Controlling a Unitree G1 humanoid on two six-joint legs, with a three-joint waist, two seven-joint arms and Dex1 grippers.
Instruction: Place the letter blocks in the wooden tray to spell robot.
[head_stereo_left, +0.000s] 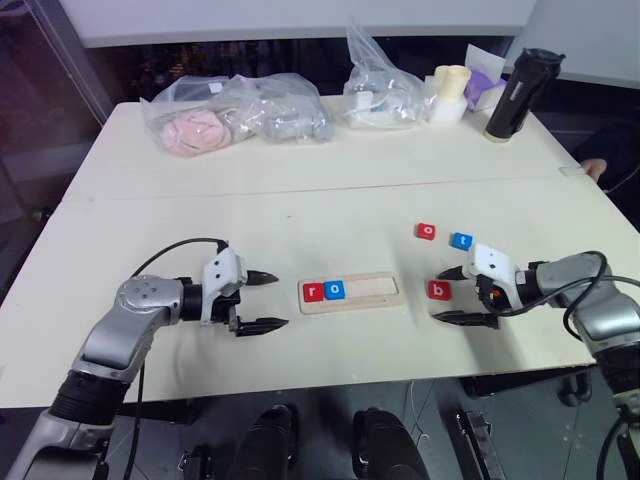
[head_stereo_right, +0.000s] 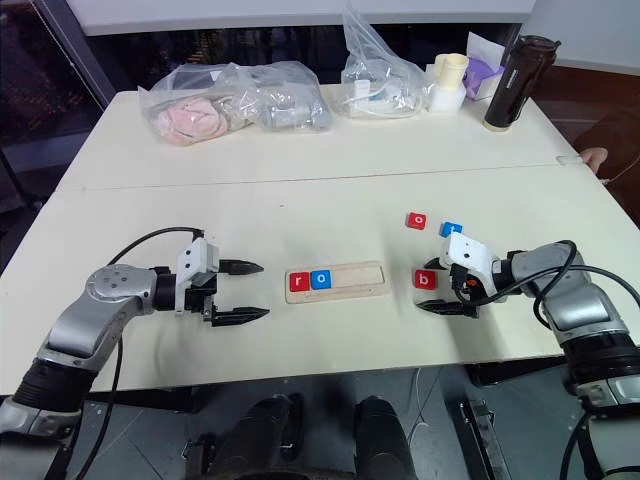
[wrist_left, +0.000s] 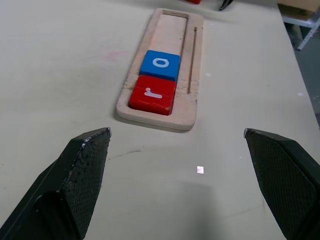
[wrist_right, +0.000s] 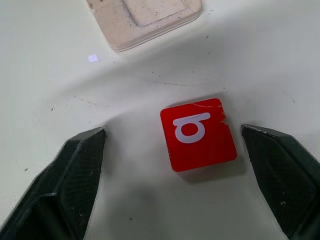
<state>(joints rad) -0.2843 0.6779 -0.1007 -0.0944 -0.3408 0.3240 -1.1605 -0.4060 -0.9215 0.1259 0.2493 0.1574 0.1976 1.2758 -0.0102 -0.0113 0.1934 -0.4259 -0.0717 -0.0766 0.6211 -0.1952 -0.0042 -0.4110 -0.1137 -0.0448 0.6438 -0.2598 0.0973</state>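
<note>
The wooden tray (head_stereo_left: 375, 292) lies at the table's middle front, with a red r block (head_stereo_left: 313, 291) and a blue o block (head_stereo_left: 335, 290) at its left end. My left gripper (head_stereo_left: 282, 300) hovers open just left of the tray, empty. A red b block (head_stereo_left: 439, 290) lies flat on the table right of the tray. My right gripper (wrist_right: 173, 130) is open around this b block (wrist_right: 198, 134), one finger on each side with gaps showing. A red o block (head_stereo_left: 426, 231) and a blue t block (head_stereo_left: 461, 240) lie just behind it.
Clear plastic bags (head_stereo_left: 235, 113) of items, a second bag (head_stereo_left: 380, 90), pale cups (head_stereo_left: 450, 92) and a black bottle (head_stereo_left: 512, 95) line the far edge. A person's hand (head_stereo_left: 595, 168) rests at the table's right edge.
</note>
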